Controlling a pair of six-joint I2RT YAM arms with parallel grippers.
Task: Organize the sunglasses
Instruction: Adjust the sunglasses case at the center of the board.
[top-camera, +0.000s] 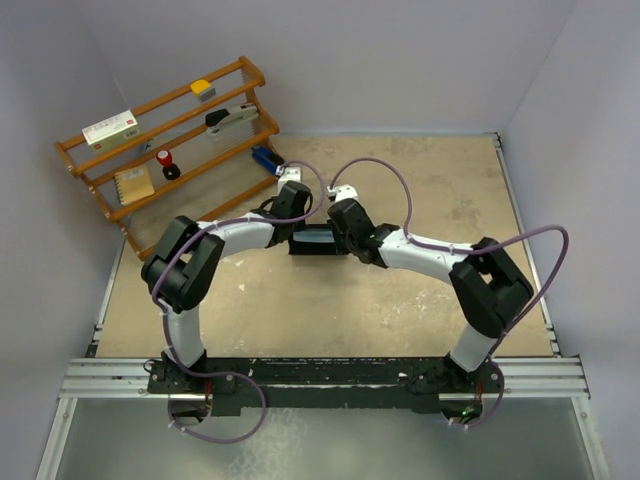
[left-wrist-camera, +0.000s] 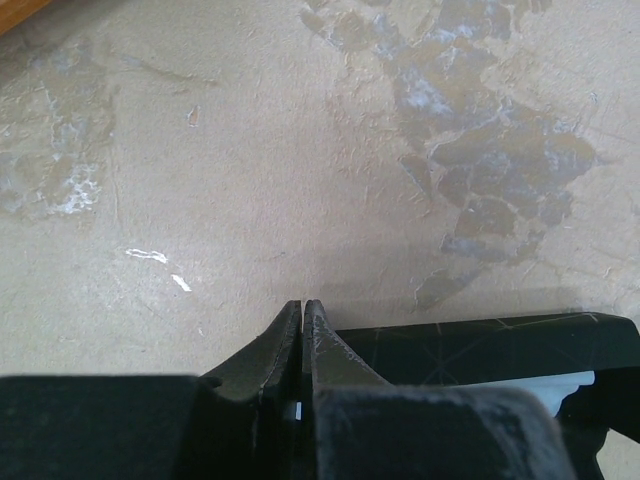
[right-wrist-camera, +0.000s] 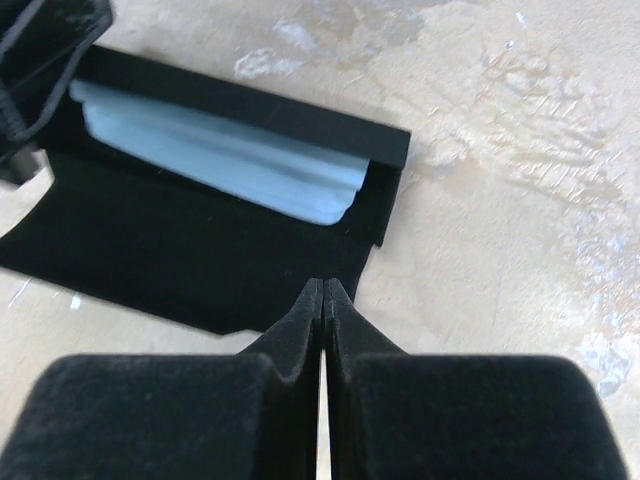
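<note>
The sunglasses are hidden or out of view. A long black case (top-camera: 316, 241) lies open in the middle of the table, between both wrists. A pale blue cloth (right-wrist-camera: 225, 155) lies inside it, and the case's flat flap (right-wrist-camera: 180, 250) is spread toward the right wrist camera. My right gripper (right-wrist-camera: 323, 284) is shut, its tips over the flap's near edge; I cannot tell whether they pinch it. My left gripper (left-wrist-camera: 302, 303) is shut with nothing visible between the tips, right beside the case's wall (left-wrist-camera: 480, 345), and the cloth (left-wrist-camera: 545, 385) shows behind that wall.
A wooden rack (top-camera: 170, 150) leans at the back left, holding a white box (top-camera: 110, 128), a yellow block (top-camera: 203, 89), a stapler (top-camera: 230, 118), a red-and-black item (top-camera: 165, 162) and a notebook (top-camera: 133, 185). A blue object (top-camera: 266, 158) lies by its foot. Purple cables loop above the arms.
</note>
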